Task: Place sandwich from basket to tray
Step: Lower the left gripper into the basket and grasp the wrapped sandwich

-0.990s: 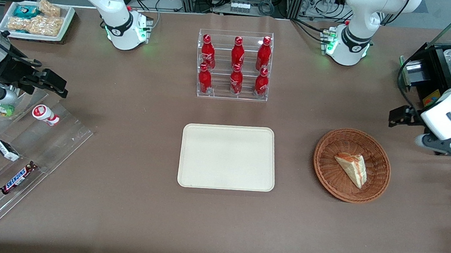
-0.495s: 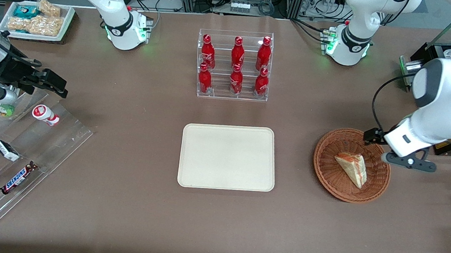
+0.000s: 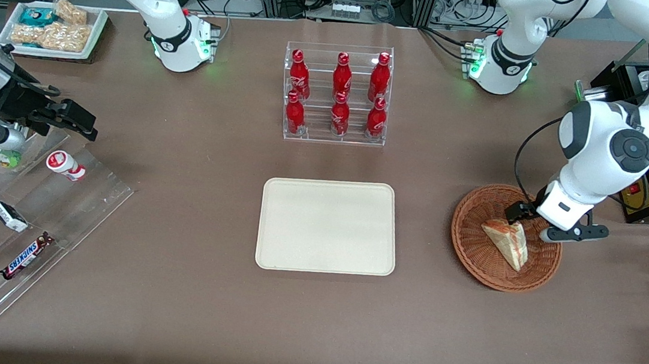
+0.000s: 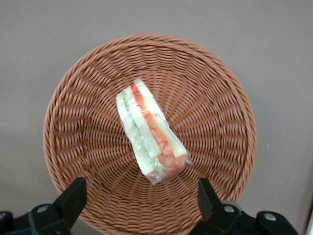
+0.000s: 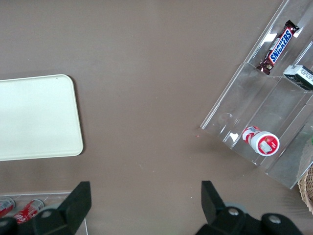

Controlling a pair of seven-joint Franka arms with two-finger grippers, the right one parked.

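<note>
basket (image 4: 88, 98): rough woven wicker | sandwich (image 4: 149, 132): glossy clear wrap | tray (image 3: 328, 226): smooth matt | claw (image 4: 142, 200): black plastic

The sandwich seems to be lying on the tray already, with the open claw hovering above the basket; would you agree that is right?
Not quite. The sandwich lies in the basket, not on the tray, which holds nothing, as the front view shows. The rest stands: the claw is open above the basket, as the left wrist view shows.

White arm (image 3: 606, 145), grey joint cap, black cable, black pincer (image 4: 142, 208) fingers.
</note>
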